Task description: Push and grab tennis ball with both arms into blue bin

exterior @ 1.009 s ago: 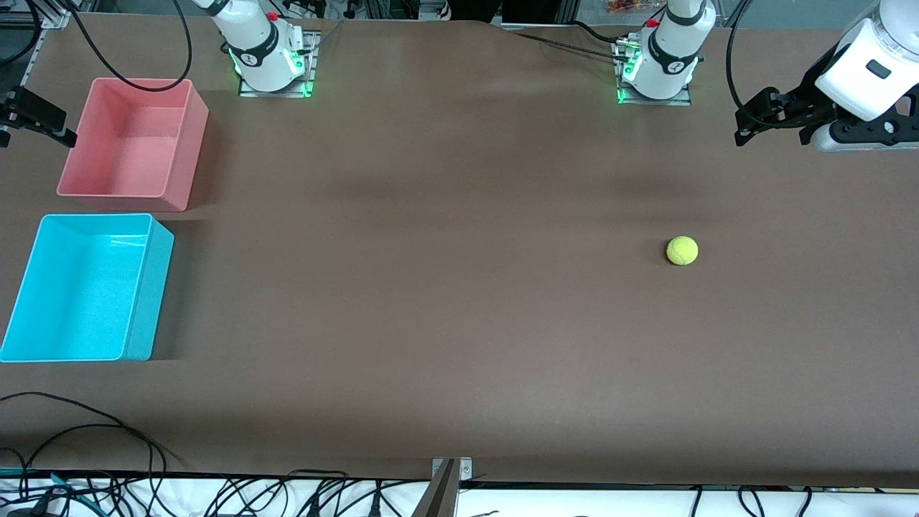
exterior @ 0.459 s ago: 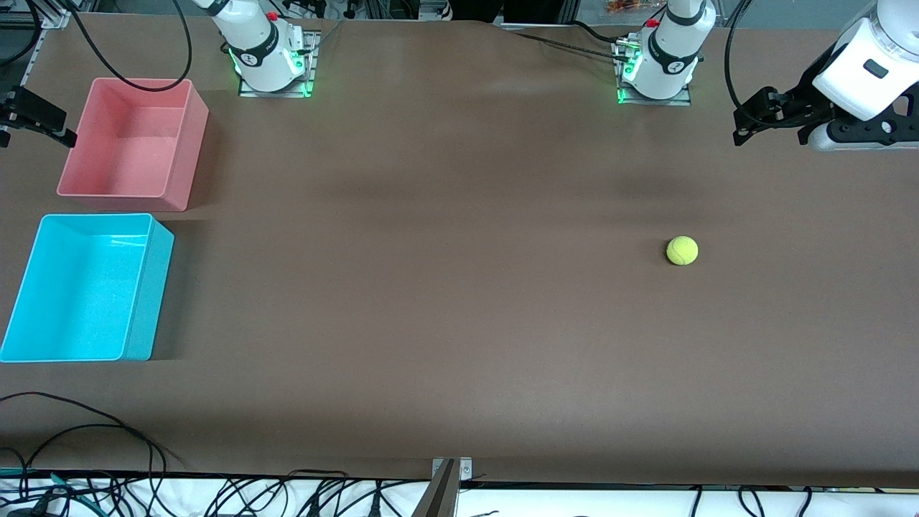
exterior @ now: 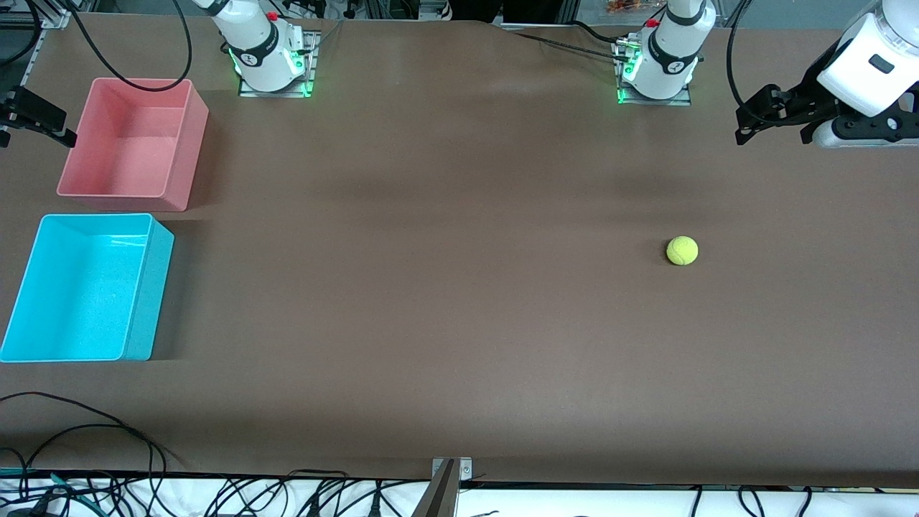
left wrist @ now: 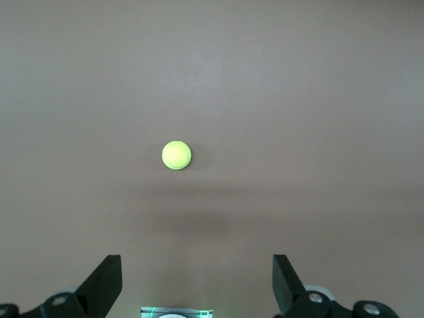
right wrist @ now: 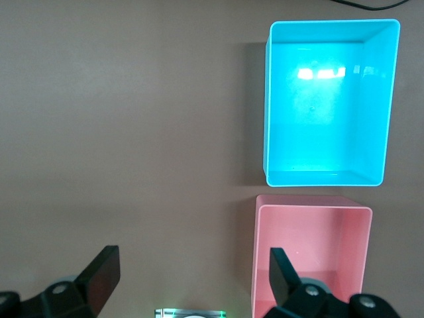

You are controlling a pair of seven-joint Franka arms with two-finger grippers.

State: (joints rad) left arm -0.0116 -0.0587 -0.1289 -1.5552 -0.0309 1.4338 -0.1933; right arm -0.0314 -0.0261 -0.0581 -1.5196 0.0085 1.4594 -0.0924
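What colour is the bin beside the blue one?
Pink, plain walls; clearest in the right wrist view, next to the blue bin.

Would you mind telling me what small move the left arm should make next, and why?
Probably lower the open left gripper toward the tennis ball, on the side away from the blue bin: the ball lies untouched on the table, with the gripper still raised.

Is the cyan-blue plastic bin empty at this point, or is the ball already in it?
Empty. The bright cyan-blue rectangular plastic bin shows only its bare floor, and the fuzzy yellow-green tennis ball sits on the brown table toward the left arm's end.
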